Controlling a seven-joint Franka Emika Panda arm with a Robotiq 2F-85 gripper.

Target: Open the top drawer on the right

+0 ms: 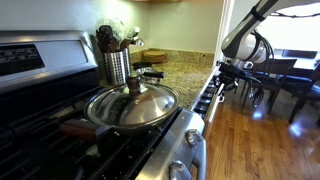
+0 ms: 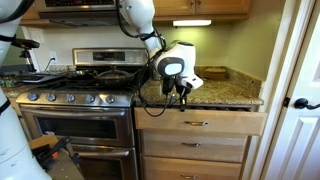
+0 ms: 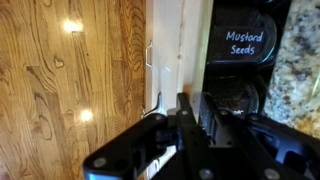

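The top drawer [image 3: 166, 45] has a light wood front panel and a slim metal bar handle [image 3: 150, 60]. In the wrist view it stands slightly open, with dark jars inside, one of them labelled Mustard Seeds [image 3: 243, 42]. It also shows in both exterior views [image 2: 215, 123] [image 1: 208, 100]. My gripper [image 3: 195, 100] points down at the top edge of the front panel. Its fingers lie close together with the panel's top edge between them. The gripper hangs just below the counter edge in both exterior views [image 2: 181, 93] [image 1: 222, 72].
A steel stove [image 2: 75, 120] with round knobs stands beside the drawers. A lidded pan [image 1: 132, 105] and a utensil holder [image 1: 117, 65] are near the granite counter [image 1: 180, 72]. More drawers [image 2: 195, 147] lie below, above a wood floor [image 3: 70, 80]. A dining table [image 1: 290, 72] stands beyond.
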